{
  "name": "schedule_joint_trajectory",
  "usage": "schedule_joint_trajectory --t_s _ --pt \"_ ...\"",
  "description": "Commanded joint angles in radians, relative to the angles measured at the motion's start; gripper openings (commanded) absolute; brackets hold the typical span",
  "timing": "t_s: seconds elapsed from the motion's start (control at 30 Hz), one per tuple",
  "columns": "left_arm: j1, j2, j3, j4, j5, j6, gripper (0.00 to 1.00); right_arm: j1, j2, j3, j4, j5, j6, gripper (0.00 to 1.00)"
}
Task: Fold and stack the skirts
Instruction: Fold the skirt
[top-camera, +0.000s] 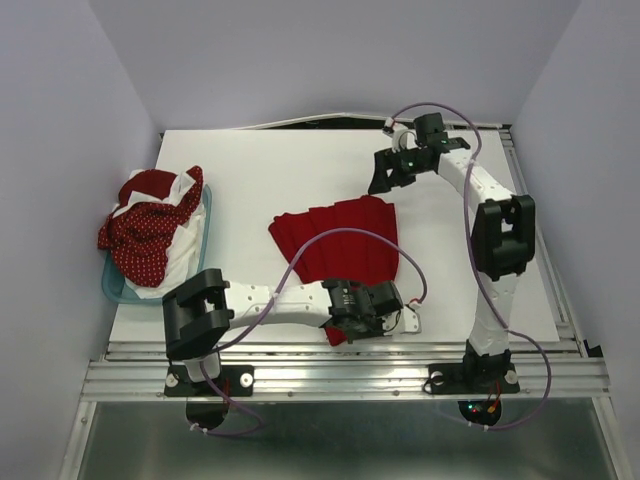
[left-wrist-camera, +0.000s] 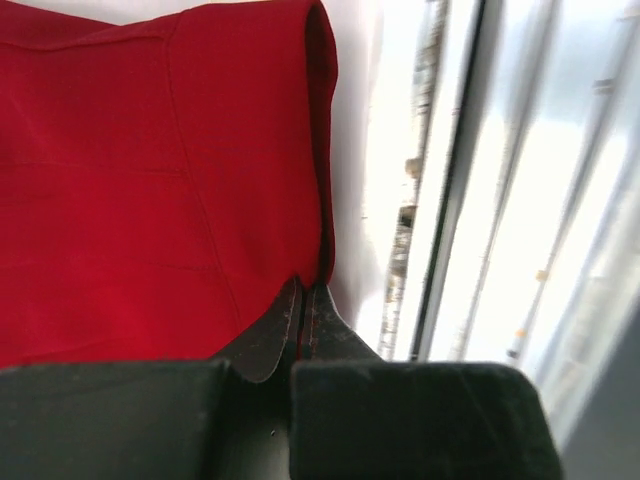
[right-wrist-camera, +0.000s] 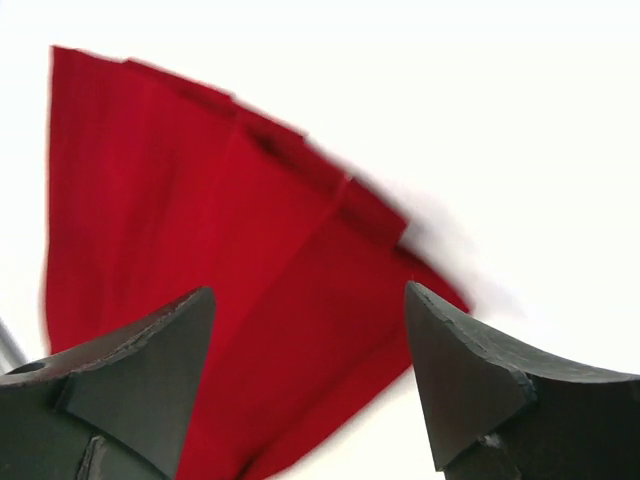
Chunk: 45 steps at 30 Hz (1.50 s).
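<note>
At the middle of the white table (top-camera: 280, 160) lies the red pleated skirt (top-camera: 340, 240), spread mostly flat. On its 6 o'clock edge, near the table's front rail, the left gripper (left-wrist-camera: 303, 295) has its 2 fingers pressed together, with the skirt's folded edge pinched between the tips. Toward 1 o'clock from the skirt, the right gripper (right-wrist-camera: 308, 292) hangs above the table with its fingers spread wide and nothing between them, the pleats showing below it. Out at 9 o'clock, well apart from the red skirt, the teal tub (top-camera: 207, 215) holds a dark red dotted skirt (top-camera: 140, 245) heaped with a white skirt (top-camera: 185, 245), both spilling over its rim.
</note>
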Motion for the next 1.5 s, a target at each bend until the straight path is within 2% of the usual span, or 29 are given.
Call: schedule_joint_trajectory --t_s 0.0,0.2,0.33,0.4,0.53,0.57,0.63,0.67,0.77,0.9,1.07,1.47 --pt "-0.01 -0.066 0.07 -0.098 0.142 -0.013 0.0 0.048 0.113 0.115 -0.008 -0.01 -0.1 0.82" --pt "-0.008 -0.091 0.095 -0.138 0.208 -0.001 0.0 0.109 0.226 0.148 0.049 -0.03 -0.14 0.86" --pt "0.001 -0.104 0.147 -0.172 0.247 -0.002 0.0 0.155 0.239 0.094 0.052 -0.069 -0.195 0.84" --pt "0.023 -0.106 0.181 -0.184 0.245 0.006 0.0 0.187 0.222 0.029 0.038 -0.07 -0.239 0.78" --pt "0.099 -0.089 0.282 -0.228 0.259 0.047 0.0 0.22 0.178 -0.109 0.052 -0.076 -0.269 0.56" --pt "0.139 -0.077 0.306 -0.242 0.271 0.056 0.0 0.22 0.171 -0.131 0.059 -0.079 -0.273 0.47" --pt "0.18 -0.057 0.396 -0.291 0.287 0.082 0.0 0.229 0.156 -0.176 0.06 -0.099 -0.276 0.38" --pt "0.222 -0.034 0.424 -0.307 0.29 0.102 0.0 0.229 0.151 -0.188 0.061 -0.105 -0.279 0.29" --pt "0.273 0.01 0.523 -0.35 0.281 0.153 0.0 0.238 0.125 -0.233 0.07 -0.14 -0.278 0.2" --pt "0.348 0.055 0.592 -0.359 0.264 0.208 0.0 0.258 0.095 -0.268 0.078 -0.166 -0.275 0.18" --pt "0.407 0.092 0.593 -0.351 0.259 0.245 0.0 0.258 0.065 -0.311 0.092 -0.172 -0.266 0.16" --pt "0.515 0.058 0.367 -0.112 0.215 0.246 0.0 0.258 0.058 -0.323 0.095 -0.194 -0.269 0.15"
